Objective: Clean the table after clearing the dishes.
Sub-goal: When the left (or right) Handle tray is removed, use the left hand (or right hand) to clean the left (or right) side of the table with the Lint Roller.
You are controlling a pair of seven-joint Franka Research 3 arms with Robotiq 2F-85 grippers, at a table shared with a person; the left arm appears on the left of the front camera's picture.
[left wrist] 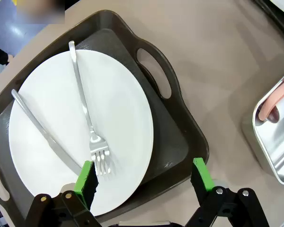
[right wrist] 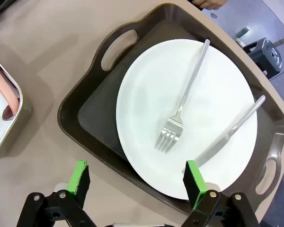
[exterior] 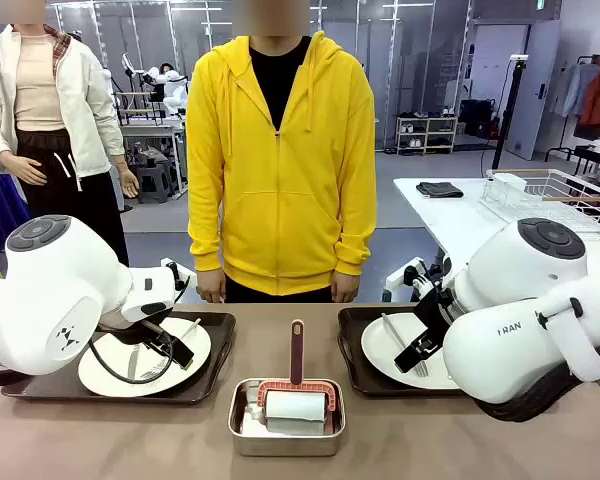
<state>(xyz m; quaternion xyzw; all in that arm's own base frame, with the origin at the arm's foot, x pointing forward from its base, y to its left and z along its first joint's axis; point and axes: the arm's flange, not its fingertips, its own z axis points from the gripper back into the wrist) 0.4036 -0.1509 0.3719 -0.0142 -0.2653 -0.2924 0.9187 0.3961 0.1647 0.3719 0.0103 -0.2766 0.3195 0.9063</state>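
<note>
Two white plates sit on dark handled trays on the taupe table [exterior: 430,440]. The left plate [exterior: 110,372] on its tray [exterior: 208,372] carries a fork [left wrist: 85,113] and a knife [left wrist: 42,135]. My left gripper [left wrist: 144,178] hovers open over that tray's near edge [left wrist: 175,137], holding nothing. The right plate [right wrist: 189,113] on its tray [right wrist: 94,109] also holds a fork [right wrist: 180,113] and a knife [right wrist: 227,137]. Above it my right gripper [right wrist: 136,179] is open and empty. In the front view the left gripper [exterior: 172,348] and right gripper [exterior: 420,350] both hang over their trays.
A shiny steel pan [exterior: 285,415] with a red-handled roller [exterior: 296,385] stands between the trays near the front edge. A person in a yellow hoodie [exterior: 280,170] stands at the far side, hands down. A white side table with a wire rack [exterior: 550,195] is at the right.
</note>
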